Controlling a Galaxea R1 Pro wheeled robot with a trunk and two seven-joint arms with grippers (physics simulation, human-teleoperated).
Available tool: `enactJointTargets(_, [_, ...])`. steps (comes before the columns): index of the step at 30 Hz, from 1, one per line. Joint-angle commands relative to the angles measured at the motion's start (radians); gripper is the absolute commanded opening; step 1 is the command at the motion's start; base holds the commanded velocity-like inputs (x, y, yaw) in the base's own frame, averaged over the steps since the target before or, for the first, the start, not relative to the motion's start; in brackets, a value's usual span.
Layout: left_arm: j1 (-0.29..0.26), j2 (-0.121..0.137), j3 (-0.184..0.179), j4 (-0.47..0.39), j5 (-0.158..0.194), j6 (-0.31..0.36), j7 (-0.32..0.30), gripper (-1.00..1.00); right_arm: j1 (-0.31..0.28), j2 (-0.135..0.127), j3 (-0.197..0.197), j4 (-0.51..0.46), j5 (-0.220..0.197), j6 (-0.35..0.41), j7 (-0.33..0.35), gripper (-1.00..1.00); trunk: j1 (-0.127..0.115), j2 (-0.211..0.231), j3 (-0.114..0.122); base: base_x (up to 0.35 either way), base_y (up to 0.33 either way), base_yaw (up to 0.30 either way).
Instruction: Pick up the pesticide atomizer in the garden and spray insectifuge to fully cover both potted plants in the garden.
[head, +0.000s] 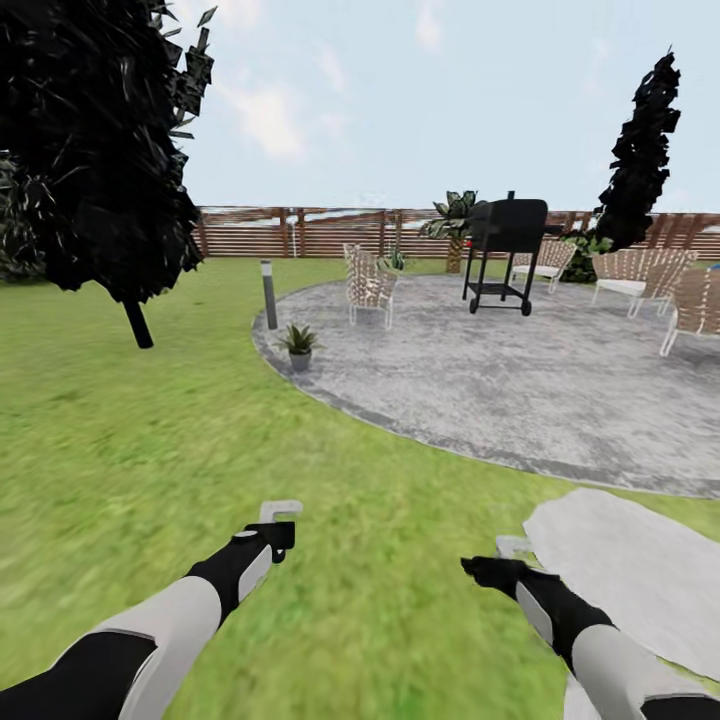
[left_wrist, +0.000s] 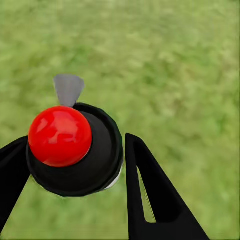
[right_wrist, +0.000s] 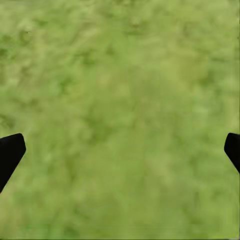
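Item 1: left gripper (left_wrist: 75, 165). Clenched on the pesticide atomizer (left_wrist: 75, 150); the left wrist view looks down on its red top, the dark round body wedged between the 2 fingers (left_wrist: 155, 195), a grey nozzle tip jutting past the cap. In the head view the bottle cannot be made out at the left gripper (head: 277, 528), and which way the nozzle faces cannot be told.

Item 2: right gripper (right_wrist: 120, 150). Released, fingers spread wide over bare lawn (right_wrist: 120, 75), holding nothing; in the head view it hangs just beside a pale stone slab (head: 640, 570).

Item 3: potted plant (head: 299, 342). 1 rosette in a small grey pot, on the near-left edge of the round patio (head: 520, 390), near a grey bollard lamp (head: 268, 294). It lies ahead of the left gripper, well apart, nearer the left arm than the right.

Item 4: surroundings. Wooden fence (head: 320, 232), grill (head: 505, 255), chairs (head: 371, 286).
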Motion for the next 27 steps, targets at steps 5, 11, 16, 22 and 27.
enactJointTargets(5, [0.000, 0.001, -0.008, -0.001, 0.010, 0.005, 0.006, -1.00, 0.001, 0.001, 0.009, -0.287, -0.008, 0.323, -0.001, 1.00, 0.000, 0.000, -0.001, 0.310, 0.000, 0.000])
enactJointTargets(11, [0.000, 0.002, -0.008, -0.002, 0.010, 0.005, 0.006, -1.00, 0.001, 0.003, 0.012, -0.290, -0.007, 0.172, -0.001, 1.00, 0.000, 0.000, -0.001, 0.307, 0.000, 0.000])
enactJointTargets(16, [0.000, 0.002, -0.008, -0.002, 0.010, 0.005, 0.006, -1.00, 0.001, 0.005, 0.013, -0.011, -0.007, -0.077, -0.001, 1.00, 0.000, 0.000, -0.001, 0.307, 0.000, 0.000])
enactJointTargets(22, [0.000, 0.002, -0.008, -0.001, 0.010, 0.006, 0.005, -1.00, 0.002, 0.012, 0.016, 0.113, -0.006, -0.126, -0.001, 1.00, 0.000, 0.000, -0.001, 0.308, 0.000, 0.000])
enactJointTargets(27, [0.000, 0.002, -0.008, -0.001, 0.010, 0.005, 0.005, -1.00, 0.002, 0.016, 0.017, 0.120, -0.004, -0.128, -0.001, 1.00, 0.000, 0.000, -0.001, 0.314, 0.000, 0.000])
